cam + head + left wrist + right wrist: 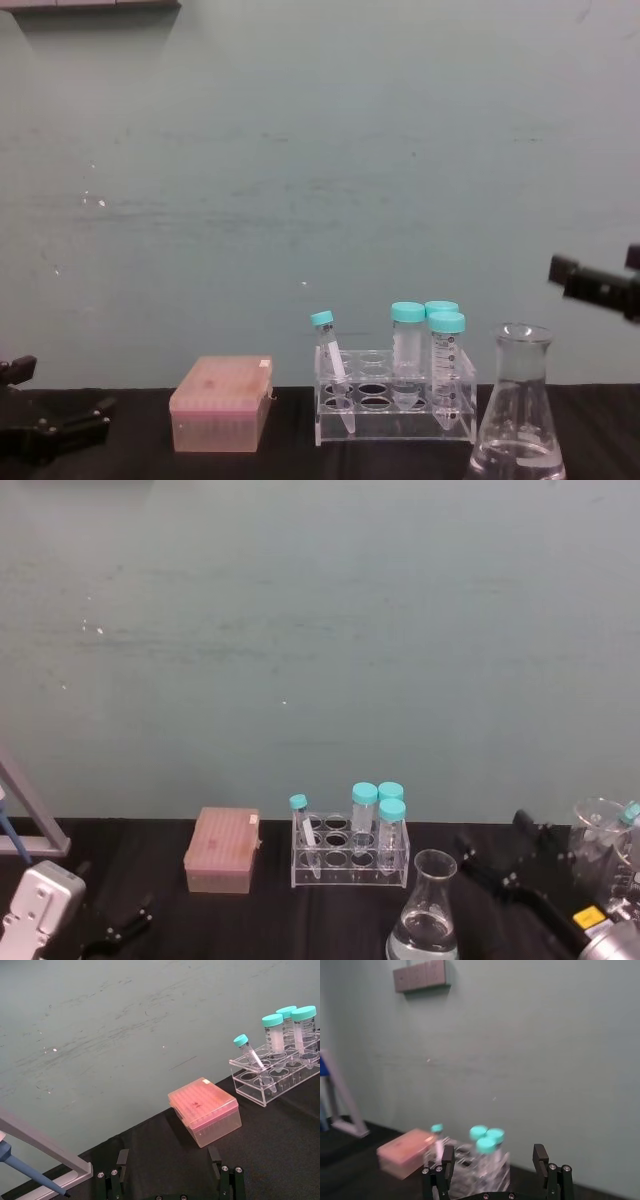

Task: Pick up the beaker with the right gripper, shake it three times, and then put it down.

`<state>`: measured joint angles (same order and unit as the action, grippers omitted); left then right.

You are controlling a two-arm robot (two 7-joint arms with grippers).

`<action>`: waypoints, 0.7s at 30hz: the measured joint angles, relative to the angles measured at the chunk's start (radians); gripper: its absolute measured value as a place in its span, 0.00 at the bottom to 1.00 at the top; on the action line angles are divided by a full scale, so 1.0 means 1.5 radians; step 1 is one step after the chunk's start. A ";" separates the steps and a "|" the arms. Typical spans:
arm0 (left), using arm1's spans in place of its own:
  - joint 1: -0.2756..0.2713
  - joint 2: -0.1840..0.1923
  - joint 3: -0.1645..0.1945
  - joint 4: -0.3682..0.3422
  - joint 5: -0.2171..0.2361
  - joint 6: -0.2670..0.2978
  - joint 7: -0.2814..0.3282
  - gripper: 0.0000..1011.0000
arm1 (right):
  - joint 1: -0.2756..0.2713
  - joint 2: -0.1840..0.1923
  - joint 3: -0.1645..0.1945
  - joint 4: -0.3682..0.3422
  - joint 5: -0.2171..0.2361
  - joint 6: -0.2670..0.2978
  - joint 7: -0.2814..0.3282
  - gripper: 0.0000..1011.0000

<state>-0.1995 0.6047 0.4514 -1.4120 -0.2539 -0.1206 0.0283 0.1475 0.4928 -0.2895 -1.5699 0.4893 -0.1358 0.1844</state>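
Currently black blocky right gripper, jaws apart, hangs lower right, near but clear of the upright clear glass conical beaker; black thin-fingered left gripper lower left, jaws apart.

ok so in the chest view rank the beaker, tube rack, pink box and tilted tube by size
1. tube rack, widest; the beaker is taller but nearer and cropped, so unsure between them
2. pink box
3. tilted tube
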 joint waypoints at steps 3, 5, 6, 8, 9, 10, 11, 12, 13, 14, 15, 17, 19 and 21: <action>0.000 0.000 0.000 0.000 0.000 0.000 0.000 0.99 | -0.008 -0.005 -0.002 -0.002 0.014 0.018 0.017 0.99; 0.000 0.000 0.000 0.000 0.000 0.000 0.000 0.99 | -0.010 -0.006 -0.003 -0.002 0.016 0.024 0.024 0.99; 0.000 0.000 0.000 0.000 0.000 0.000 0.000 0.99 | -0.012 -0.007 -0.004 -0.002 0.016 0.029 0.031 0.99; 0.000 0.000 0.000 0.000 0.000 0.000 0.000 0.99 | -0.013 -0.007 -0.007 -0.003 0.014 0.033 0.035 0.99; 0.000 0.000 0.000 0.000 0.000 0.000 0.000 0.99 | -0.014 -0.007 -0.008 -0.002 0.009 0.038 0.039 0.99; 0.000 0.000 0.000 0.000 0.000 0.000 0.000 0.99 | -0.014 -0.007 -0.009 -0.002 0.007 0.040 0.040 0.99; 0.000 0.000 0.000 0.000 0.000 0.000 0.000 0.99 | -0.015 -0.007 -0.011 -0.001 0.001 0.045 0.042 0.99; 0.000 0.000 0.000 0.000 0.000 0.000 0.000 0.99 | -0.015 -0.007 -0.012 0.000 -0.002 0.046 0.044 0.99; 0.000 0.000 0.000 0.000 0.000 0.000 0.000 0.99 | -0.014 -0.007 -0.013 0.001 -0.007 0.048 0.045 0.99; 0.000 0.000 0.000 0.000 0.000 0.000 0.000 0.99 | -0.014 -0.007 -0.015 0.002 -0.011 0.049 0.046 0.99; 0.000 0.000 0.000 0.000 0.000 0.000 0.000 0.99 | -0.013 -0.007 -0.017 0.003 -0.019 0.052 0.047 0.99; 0.000 0.000 0.000 0.000 0.000 0.000 0.000 0.99 | -0.011 -0.006 -0.020 0.006 -0.030 0.054 0.048 0.99; 0.000 0.000 0.000 0.000 0.000 0.000 0.000 0.99 | -0.007 -0.007 -0.023 0.009 -0.044 0.056 0.049 0.99; 0.000 0.000 0.000 0.000 0.000 0.000 0.000 0.99 | -0.005 -0.009 -0.024 0.012 -0.050 0.058 0.049 0.99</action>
<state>-0.1995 0.6047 0.4514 -1.4120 -0.2539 -0.1206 0.0283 0.1399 0.4798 -0.3259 -1.5521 0.4137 -0.0493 0.2584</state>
